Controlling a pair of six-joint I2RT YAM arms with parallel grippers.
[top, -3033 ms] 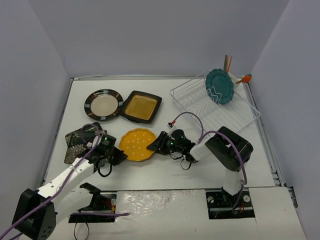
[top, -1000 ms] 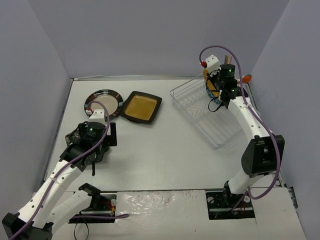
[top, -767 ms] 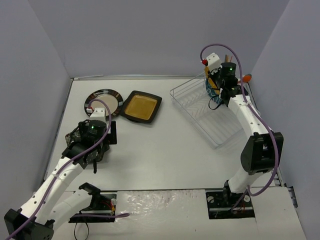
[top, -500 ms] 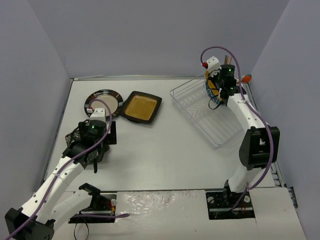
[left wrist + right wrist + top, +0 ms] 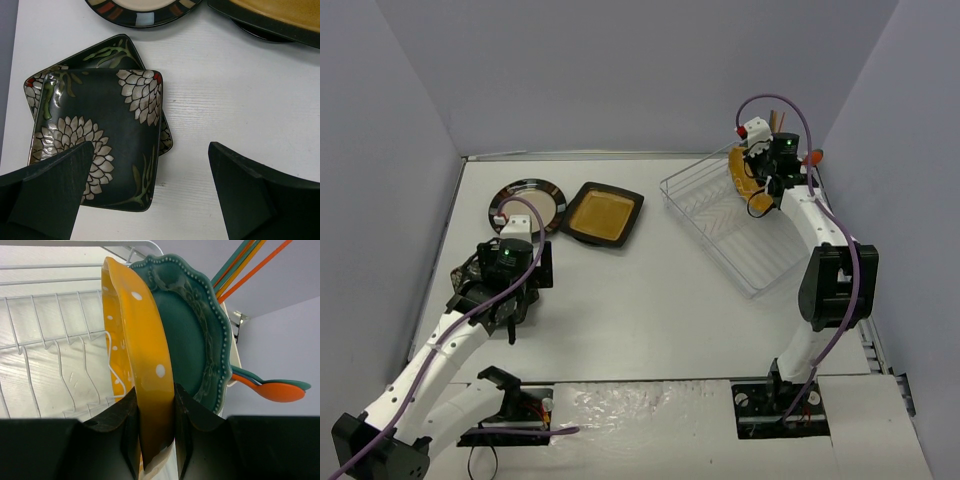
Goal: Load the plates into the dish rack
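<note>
My right gripper (image 5: 766, 186) (image 5: 155, 407) is shut on the rim of a yellow white-dotted plate (image 5: 741, 176) (image 5: 137, 335). It holds that plate on edge in the far end of the white wire dish rack (image 5: 720, 218) (image 5: 47, 335), right beside an upright teal scalloped plate (image 5: 197, 335). My left gripper (image 5: 503, 290) (image 5: 150, 155) hangs open above two stacked black floral square plates (image 5: 468, 278) (image 5: 95, 125) and touches neither. A round striped-rim plate (image 5: 527, 207) (image 5: 142, 7) and a black square plate with an amber centre (image 5: 601, 213) (image 5: 280, 15) lie flat on the table.
Orange and teal utensils (image 5: 810, 157) (image 5: 272, 390) stick out of the caddy at the rack's far corner. Grey walls close in the table on the left, back and right. The rack's near prongs (image 5: 70, 385) stand bare.
The right gripper has carried the yellow plate from the middle of the table into the rack, beside the teal plate. The left arm has risen and opened its gripper above the floral plates.
</note>
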